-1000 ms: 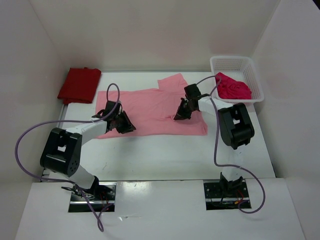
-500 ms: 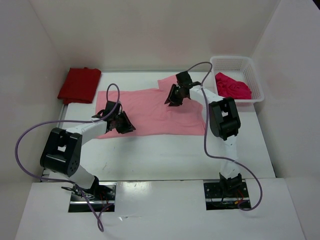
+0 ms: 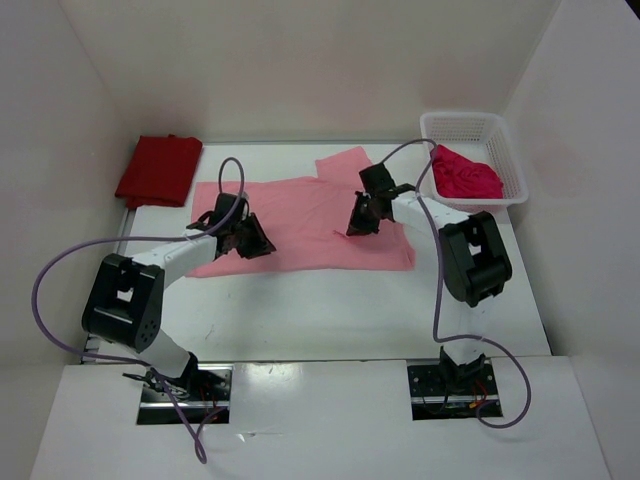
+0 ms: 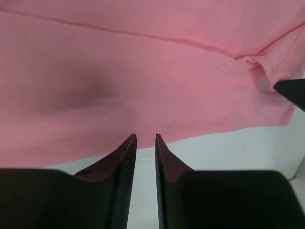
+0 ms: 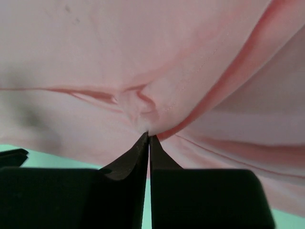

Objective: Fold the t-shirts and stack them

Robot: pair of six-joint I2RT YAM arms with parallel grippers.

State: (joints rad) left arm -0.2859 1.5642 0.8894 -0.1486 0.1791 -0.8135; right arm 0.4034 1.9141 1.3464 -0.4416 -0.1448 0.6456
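Observation:
The light pink t-shirt lies spread flat across the middle of the table, one sleeve pointing to the back. My right gripper is shut on a pinch of its cloth near the right side; the right wrist view shows the fabric puckered at the closed tips. My left gripper sits low over the shirt's left part. Its fingers stand a narrow gap apart, empty, at the shirt's edge. The dark red t-shirt lies folded at the back left. The crimson-pink t-shirt lies bunched in the basket.
The white mesh basket stands at the back right corner. White walls close in the table on the left, back and right. Purple cables loop from both arms over the table.
My right gripper swung back and left over the pink shirt, then returned forward and right, holding the cloth. My left gripper shifted slightly toward the back.

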